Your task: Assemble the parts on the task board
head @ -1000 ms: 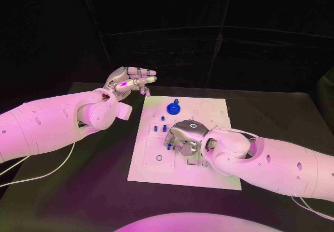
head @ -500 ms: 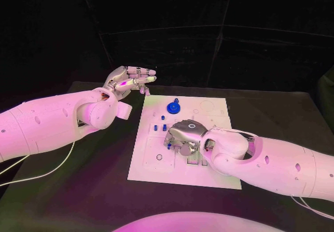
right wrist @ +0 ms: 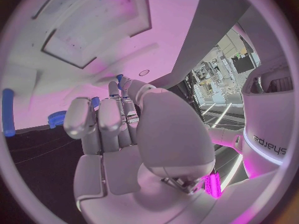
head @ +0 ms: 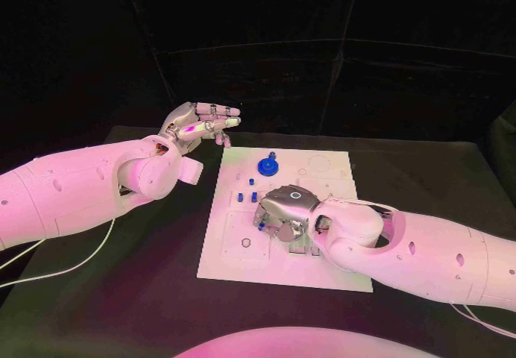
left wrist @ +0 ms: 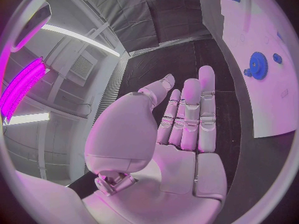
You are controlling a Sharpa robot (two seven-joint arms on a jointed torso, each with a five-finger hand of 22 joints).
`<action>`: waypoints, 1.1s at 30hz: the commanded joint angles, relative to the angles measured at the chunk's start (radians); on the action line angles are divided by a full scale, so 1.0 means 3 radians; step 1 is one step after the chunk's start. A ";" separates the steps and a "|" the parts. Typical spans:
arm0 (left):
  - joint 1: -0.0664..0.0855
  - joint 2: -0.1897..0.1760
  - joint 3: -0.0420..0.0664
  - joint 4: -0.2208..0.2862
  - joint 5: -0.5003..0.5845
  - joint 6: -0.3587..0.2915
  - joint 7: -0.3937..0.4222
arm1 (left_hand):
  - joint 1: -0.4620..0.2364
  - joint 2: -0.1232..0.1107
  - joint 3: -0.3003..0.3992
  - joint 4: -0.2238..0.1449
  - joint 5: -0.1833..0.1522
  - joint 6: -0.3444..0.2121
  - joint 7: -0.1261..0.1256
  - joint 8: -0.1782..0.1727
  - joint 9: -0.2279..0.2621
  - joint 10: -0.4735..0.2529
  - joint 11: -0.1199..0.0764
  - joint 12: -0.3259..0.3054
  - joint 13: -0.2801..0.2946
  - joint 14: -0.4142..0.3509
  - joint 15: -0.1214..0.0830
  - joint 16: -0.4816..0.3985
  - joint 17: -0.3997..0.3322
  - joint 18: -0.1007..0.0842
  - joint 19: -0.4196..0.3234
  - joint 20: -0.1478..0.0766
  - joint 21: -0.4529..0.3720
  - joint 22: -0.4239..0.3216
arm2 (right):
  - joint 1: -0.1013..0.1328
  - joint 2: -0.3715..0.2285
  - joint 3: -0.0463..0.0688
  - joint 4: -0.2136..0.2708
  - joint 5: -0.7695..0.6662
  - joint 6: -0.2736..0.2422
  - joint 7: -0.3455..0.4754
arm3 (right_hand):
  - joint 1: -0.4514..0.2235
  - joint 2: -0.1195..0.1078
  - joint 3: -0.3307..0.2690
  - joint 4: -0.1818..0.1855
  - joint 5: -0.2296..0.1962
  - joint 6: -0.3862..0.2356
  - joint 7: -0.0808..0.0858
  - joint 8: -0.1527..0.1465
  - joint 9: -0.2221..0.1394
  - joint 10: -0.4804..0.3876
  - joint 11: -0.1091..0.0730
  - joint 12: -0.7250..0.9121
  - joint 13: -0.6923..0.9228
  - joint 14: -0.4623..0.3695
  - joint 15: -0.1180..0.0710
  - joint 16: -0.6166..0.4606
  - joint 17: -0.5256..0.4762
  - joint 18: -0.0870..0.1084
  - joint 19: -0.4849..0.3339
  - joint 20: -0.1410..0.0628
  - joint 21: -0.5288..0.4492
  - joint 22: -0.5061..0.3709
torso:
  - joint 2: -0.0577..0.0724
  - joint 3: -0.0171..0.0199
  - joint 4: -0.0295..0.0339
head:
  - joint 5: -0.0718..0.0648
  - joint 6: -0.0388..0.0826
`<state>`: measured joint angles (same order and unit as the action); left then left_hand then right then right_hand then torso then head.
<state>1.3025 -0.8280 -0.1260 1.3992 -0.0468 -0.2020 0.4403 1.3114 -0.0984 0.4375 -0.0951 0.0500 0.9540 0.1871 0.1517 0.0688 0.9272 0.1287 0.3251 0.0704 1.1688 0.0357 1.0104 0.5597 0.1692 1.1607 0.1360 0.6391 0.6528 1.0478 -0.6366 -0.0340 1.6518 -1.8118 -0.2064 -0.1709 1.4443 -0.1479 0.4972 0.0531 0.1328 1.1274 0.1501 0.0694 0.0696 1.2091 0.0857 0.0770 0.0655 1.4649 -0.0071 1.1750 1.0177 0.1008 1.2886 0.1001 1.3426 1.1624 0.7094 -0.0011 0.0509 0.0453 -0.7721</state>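
Observation:
The white task board lies in the middle of the black table. My right hand is low over the board's middle, fingers curled. In the right wrist view a small blue part sits pinched between thumb and fingertip. A blue gear stands at the board's far end, also seen from the left wrist. Small blue pegs stand just left of my right hand. My left hand is raised beyond the board's far left corner, fingers straight and together, holding nothing.
A white cable trails over the table under my left arm. A blue bar and the toothed gear show past my right hand's fingers.
My right hand has stayed still over the board. My left hand has stayed still.

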 commanded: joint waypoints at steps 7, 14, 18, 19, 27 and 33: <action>0.0005 -0.0002 0.0003 -0.0003 0.0015 0.0038 -0.0005 | 0.0000 0.0014 -0.0022 0.0003 0.0003 -0.0008 0.0018 0.0014 -0.0005 -0.0016 0.0001 0.0011 -0.0005 -0.0026 0.0007 -0.0014 -0.0005 0.0045 -0.0022 -0.0008 -0.0016 -0.0005 | 0.0003 -0.0006 0.0000 0.0002 -0.0013 -0.0074 -0.0018 | -0.0193 -0.0086 -0.0151 0.0019 0.0051 -0.0171 0.0046 -0.0024 -0.0015 -0.0309 0.0059 -0.0046 -0.0012 0.0012 0.0075 -0.0068 -0.0129 0.0015 -0.0138 0.0066 -0.0136 -0.0201 | 0.0001 -0.0002 0.0000 | -0.0003 -0.0003; 0.0005 -0.0002 0.0003 -0.0010 0.0015 0.0044 -0.0013 | 0.0000 0.0016 -0.0026 0.0002 0.0003 -0.0012 0.0019 0.0015 -0.0005 -0.0026 0.0003 0.0013 -0.0006 -0.0029 0.0008 -0.0013 -0.0010 0.0045 -0.0023 -0.0007 -0.0020 -0.0008 | 0.0003 -0.0027 0.0000 0.0018 0.0041 -0.0369 0.0047 | -0.0206 -0.0085 -0.0249 -0.0014 0.0052 -0.0309 0.0056 -0.0026 -0.0017 -0.0505 0.0084 -0.0027 -0.0008 -0.0053 0.0099 -0.0198 -0.0309 0.0058 -0.0276 0.0094 -0.0278 -0.0405 | 0.0002 -0.0001 0.0001 | -0.0009 0.0001; 0.0004 -0.0002 0.0003 -0.0017 0.0015 0.0047 -0.0016 | 0.0000 0.0016 -0.0026 0.0002 0.0003 -0.0012 0.0019 0.0015 -0.0005 -0.0026 0.0003 0.0013 -0.0006 -0.0029 0.0008 -0.0013 -0.0010 0.0045 -0.0023 -0.0007 -0.0020 -0.0008 | 0.0002 -0.0078 0.0000 0.0061 0.0095 -0.0525 0.0090 | -0.0215 -0.0083 -0.0296 -0.0019 0.0058 -0.0363 0.0049 -0.0028 -0.0018 -0.0538 0.0083 -0.0009 -0.0005 -0.0066 0.0099 -0.0226 -0.0349 0.0066 -0.0299 0.0096 -0.0311 -0.0446 | 0.0000 0.0000 0.0001 | -0.0011 0.0002; 0.0004 -0.0002 0.0003 -0.0018 0.0015 0.0049 -0.0017 | 0.0001 0.0016 -0.0027 0.0001 0.0003 -0.0013 0.0020 0.0015 -0.0005 -0.0030 0.0003 0.0013 -0.0006 -0.0030 0.0009 -0.0013 -0.0011 0.0045 -0.0023 -0.0007 -0.0021 -0.0009 | 0.0002 -0.0101 0.0000 0.0078 0.0110 -0.0550 0.0095 | -0.0215 -0.0081 -0.0302 -0.0020 0.0059 -0.0372 0.0046 -0.0028 -0.0018 -0.0538 0.0082 -0.0004 -0.0004 -0.0065 0.0097 -0.0225 -0.0348 0.0066 -0.0297 0.0096 -0.0312 -0.0446 | 0.0000 0.0001 0.0001 | -0.0012 0.0004; 0.0004 -0.0008 0.0002 -0.0022 0.0015 0.0058 -0.0024 | 0.0001 0.0017 -0.0028 0.0001 0.0003 -0.0014 0.0020 0.0015 -0.0005 -0.0032 0.0004 0.0014 -0.0006 -0.0030 0.0009 -0.0013 -0.0012 0.0045 -0.0023 -0.0007 -0.0022 -0.0009 | 0.0051 -0.0572 0.0009 0.0343 0.0327 -0.0519 -0.0023 | -0.0261 -0.0093 -0.0408 -0.0005 0.0078 -0.0388 0.0031 -0.0018 -0.0011 -0.0516 0.0068 0.0058 0.0000 -0.0040 0.0082 -0.0211 -0.0345 0.0063 -0.0269 0.0087 -0.0316 -0.0440 | -0.0009 -0.0002 -0.0011 | -0.0059 0.0059; 0.0004 -0.0006 0.0001 -0.0026 0.0015 0.0066 -0.0025 | 0.0001 0.0017 -0.0028 0.0001 0.0003 -0.0014 0.0020 0.0015 -0.0005 -0.0032 0.0004 0.0014 -0.0006 -0.0030 0.0009 -0.0013 -0.0012 0.0045 -0.0023 -0.0007 -0.0022 -0.0009 | 0.0228 -0.0850 0.0017 0.0391 0.0403 -0.0331 -0.0186 | -0.0300 -0.0118 -0.0731 0.0041 0.0148 -0.0514 -0.0011 -0.0021 -0.0013 -0.0631 0.0067 0.0092 -0.0002 -0.0063 0.0083 -0.0270 -0.0433 0.0074 -0.0303 0.0085 -0.0389 -0.0526 | -0.0010 0.0000 -0.0014 | -0.0117 0.0108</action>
<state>1.3024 -0.8301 -0.1263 1.3912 -0.0464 -0.1960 0.4305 1.3114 -0.0984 0.4376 -0.0951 0.0500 0.9540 0.1871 0.1512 0.0688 0.9237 0.1323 0.3250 0.0696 1.1652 0.0393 1.0104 0.5578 0.1690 1.1607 0.1361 0.6391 0.6516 1.1114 -0.8869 -0.0284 1.7636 -1.7267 -0.3324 -0.1852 1.3629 -0.1868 0.2933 0.0634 0.1721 0.9810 0.1470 0.0647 0.0658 1.0256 0.1065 0.1012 0.0650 1.4501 0.0210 1.0974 0.8926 0.1131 1.2042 0.1265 1.2299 1.0094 0.7071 -0.0010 0.0475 0.0156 -0.7441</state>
